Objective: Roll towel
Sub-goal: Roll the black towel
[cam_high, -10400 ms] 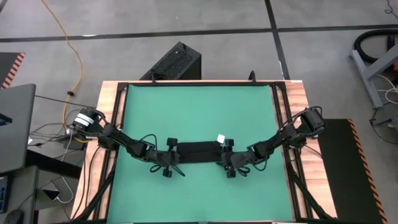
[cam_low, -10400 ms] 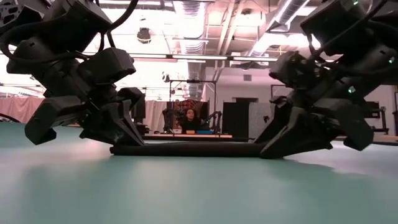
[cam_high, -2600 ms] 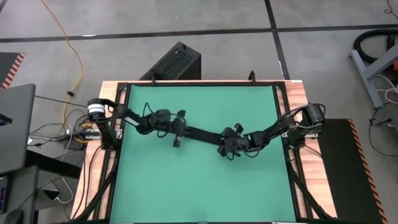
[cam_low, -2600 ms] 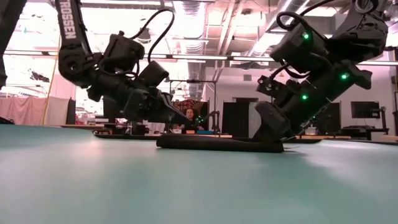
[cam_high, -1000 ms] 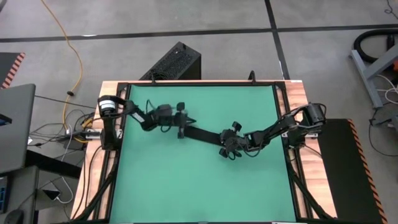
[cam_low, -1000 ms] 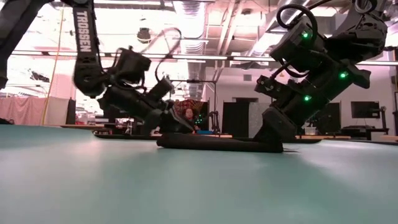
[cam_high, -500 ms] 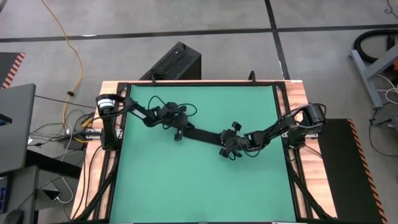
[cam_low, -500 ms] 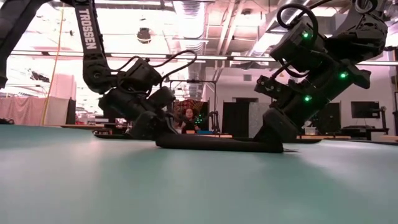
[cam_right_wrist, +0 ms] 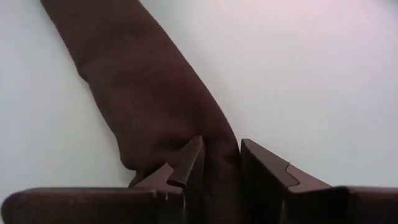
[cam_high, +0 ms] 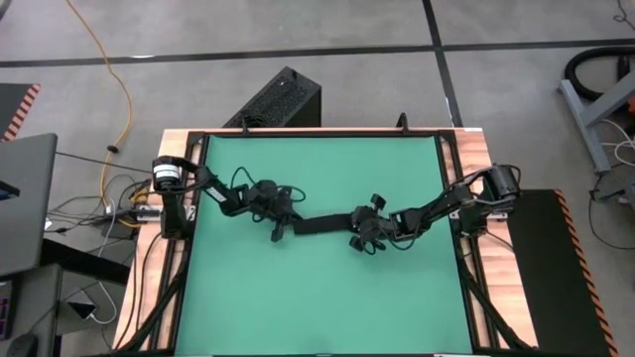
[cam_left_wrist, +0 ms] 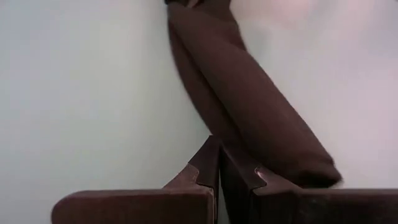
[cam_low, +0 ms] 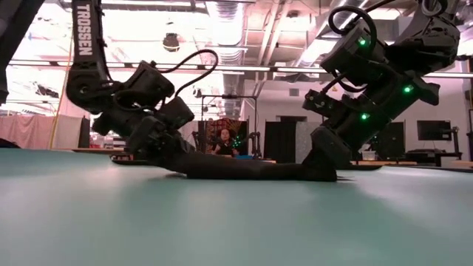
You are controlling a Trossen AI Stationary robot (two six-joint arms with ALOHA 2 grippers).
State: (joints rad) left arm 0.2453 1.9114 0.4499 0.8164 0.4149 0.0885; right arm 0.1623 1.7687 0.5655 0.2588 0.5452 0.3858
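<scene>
The black towel (cam_high: pixel 319 223) lies on the green mat (cam_high: pixel 317 297) as a long narrow strip running left to right near the middle. It also shows in the low view (cam_low: pixel 244 170). Its white tag does not show. My left gripper (cam_high: pixel 281 222) is shut at the strip's left end, low on the mat (cam_low: pixel 174 164). My right gripper (cam_high: pixel 359 230) is shut on the strip's right end (cam_low: pixel 321 171). My left gripper (cam_left_wrist: pixel 217 163) is shut with its fingertips on the edge of the towel's left end (cam_left_wrist: pixel 231 142). It slants down from the table's left. How many layers it has, I cannot tell. The end (cam_left_wrist: pixel 292 163) lies on the mat beside the fingers. My right gripper (cam_right_wrist: pixel 221 163) pinches the towel's right end (cam_right_wrist: pixel 214 140) between its two fingers. It slants down from the table's right, along the strip. The cloth bunches between the fingers. The end rests on the mat.
The mat has bare room on the near side (cam_high: pixel 317 307) and the far side (cam_high: pixel 317 164) of the towel. A wooden frame (cam_high: pixel 466 198) borders it. A black box (cam_high: pixel 278 99) stands beyond the far edge. A person (cam_low: pixel 224 140) sits far behind the table.
My left gripper has gone down and toward the table's near edge, taking the towel's left end with it. The strip, which slanted toward the far left, now lies nearly level across the mat. The right end has stayed in place.
</scene>
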